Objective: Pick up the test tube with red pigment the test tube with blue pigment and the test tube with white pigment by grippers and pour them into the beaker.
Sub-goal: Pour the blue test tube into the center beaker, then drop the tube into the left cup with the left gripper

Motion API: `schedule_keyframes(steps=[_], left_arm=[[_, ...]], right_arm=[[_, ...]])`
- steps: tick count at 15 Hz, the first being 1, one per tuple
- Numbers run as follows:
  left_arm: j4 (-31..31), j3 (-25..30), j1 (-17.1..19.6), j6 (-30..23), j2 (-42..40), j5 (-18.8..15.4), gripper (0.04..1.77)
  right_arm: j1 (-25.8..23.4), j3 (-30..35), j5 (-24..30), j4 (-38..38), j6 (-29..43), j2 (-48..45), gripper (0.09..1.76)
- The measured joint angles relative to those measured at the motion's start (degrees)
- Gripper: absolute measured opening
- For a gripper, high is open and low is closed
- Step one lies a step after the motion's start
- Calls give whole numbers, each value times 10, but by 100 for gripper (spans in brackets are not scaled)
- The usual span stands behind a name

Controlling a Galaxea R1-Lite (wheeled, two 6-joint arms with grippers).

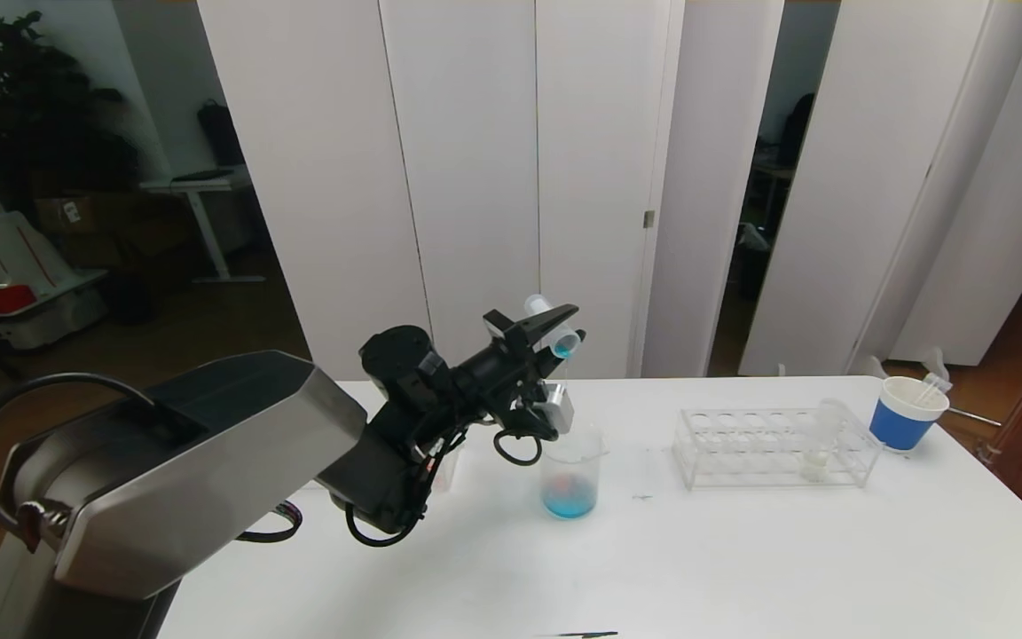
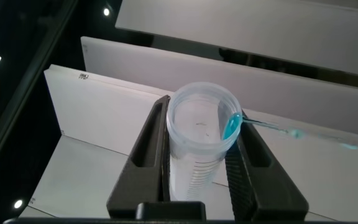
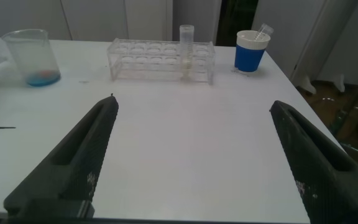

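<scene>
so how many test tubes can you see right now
2. The blue tube is clamped in the left end effector, tipped over the beaker. The white tube stands in the rack, near the cup. Others may be hidden.

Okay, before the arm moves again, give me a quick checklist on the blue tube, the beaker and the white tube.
1. Left end effector shut on the test tube with blue pigment: ok.
2. Tube tipped, mouth above the beaker: ok.
3. Tube emptied: not ok, blue still at its lip.
4. Beaker upright, blue liquid inside: ok.
5. Test tube with white pigment upright in the rack: ok.
6. Right end effector open, holding nothing: ok.
</scene>
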Motion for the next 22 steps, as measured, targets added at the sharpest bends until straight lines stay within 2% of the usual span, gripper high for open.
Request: schedule_keyframes(steps=[10, 12, 14, 15, 17, 18, 19, 20, 22], left_arm=[[3, 3, 1, -12, -11, 4, 59], [27, 8, 5, -50, -16, 5, 59], [82, 11, 8, -96, -31, 14, 59], [103, 12, 9, -103, -40, 44, 59], [125, 13, 9, -121, -57, 131, 59], [143, 13, 9, -154, -66, 184, 59], [183, 10, 6, -211, -76, 236, 59], [235, 7, 3, -265, -89, 274, 59], [345, -1, -1, -364, -119, 326, 59]], right_arm=[[0, 0, 0, 0, 0, 0, 175], [0, 0, 0, 0, 0, 0, 175], [0, 0, 0, 0, 0, 0, 175], [0, 0, 0, 0, 0, 0, 175], [0, 0, 0, 0, 0, 0, 175], [0, 0, 0, 0, 0, 0, 175], [0, 0, 0, 0, 0, 0, 175], [0, 0, 0, 0, 0, 0, 175], [0, 0, 0, 0, 0, 0, 175]])
